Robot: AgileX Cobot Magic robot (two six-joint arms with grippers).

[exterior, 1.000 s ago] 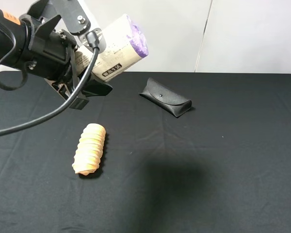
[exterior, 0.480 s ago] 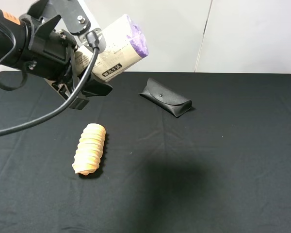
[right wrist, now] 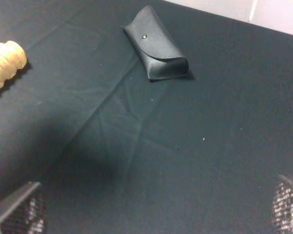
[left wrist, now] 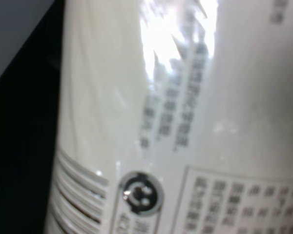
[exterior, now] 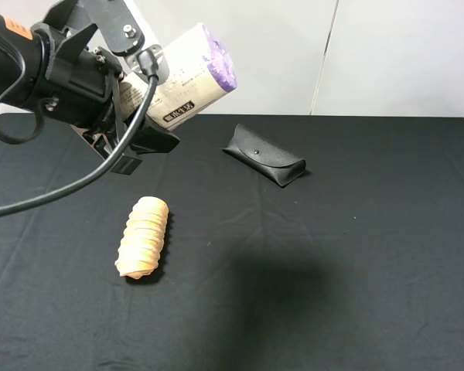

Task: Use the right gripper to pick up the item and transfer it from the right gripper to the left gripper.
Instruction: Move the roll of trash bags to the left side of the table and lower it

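Observation:
The item (exterior: 193,73), a cream-labelled roll with dark print and a purple end, is held high above the table's back left, tilted up to the right. My left gripper (exterior: 151,100) is shut on its lower part. The roll's label fills the left wrist view (left wrist: 185,122). My right gripper (right wrist: 151,209) is out of the exterior high view. In the right wrist view only its two fingertips (right wrist: 17,209) show, wide apart and empty, above the black table.
A tan ridged spiral piece (exterior: 143,236) lies on the black tablecloth left of centre, also in the right wrist view (right wrist: 5,66). A black glasses case (exterior: 264,154) lies toward the back centre, also in the right wrist view (right wrist: 156,46).

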